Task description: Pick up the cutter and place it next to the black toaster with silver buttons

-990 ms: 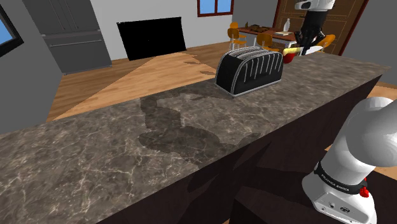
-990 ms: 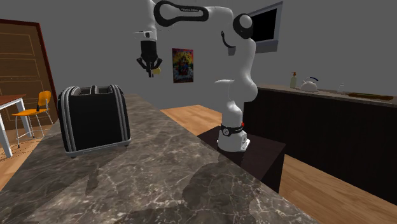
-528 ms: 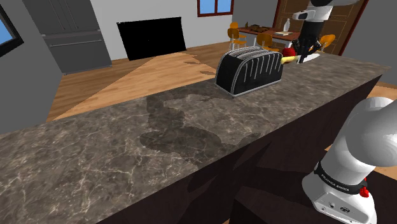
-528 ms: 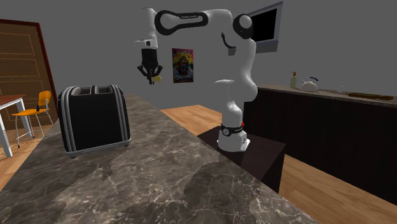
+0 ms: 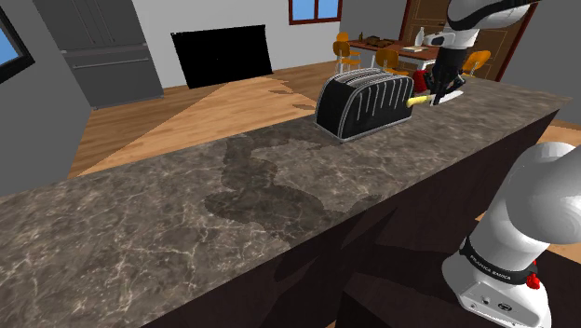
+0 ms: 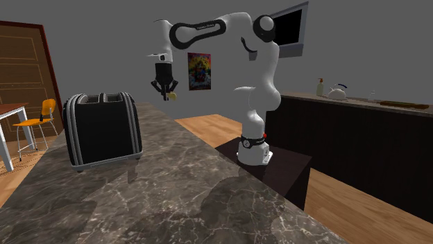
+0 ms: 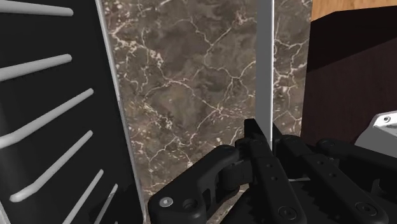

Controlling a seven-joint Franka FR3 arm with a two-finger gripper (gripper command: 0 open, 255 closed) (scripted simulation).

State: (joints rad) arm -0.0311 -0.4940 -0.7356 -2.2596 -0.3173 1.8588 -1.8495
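Observation:
The black toaster [image 5: 363,102] with silver trim stands on the dark marble counter [image 5: 233,196], near its far end. My gripper [image 5: 439,82] hangs just beyond the toaster on the shoulder view's right, shut on the cutter [image 5: 419,97], whose yellow handle points toward the toaster. From the second exterior view the gripper [image 6: 165,89] hovers above the counter behind the toaster [image 6: 103,129], with the cutter's yellow tip [image 6: 174,96] showing beside it. Seen from the wrist, the cutter [image 7: 266,63] is a thin pale strip running from the gripper [image 7: 266,159] over the marble, with the toaster's side [image 7: 51,108] close by.
A dining table with orange chairs [image 5: 377,51] stands beyond the counter's far end. The counter drops off beside the arm's stand [image 6: 267,163]. A second counter with a kettle [image 6: 338,91] lines the back wall. A black area [image 5: 222,54] marks the far wall.
The gripper has come down with the cutter and drawn closer to the toaster's far side. The toaster has not moved.

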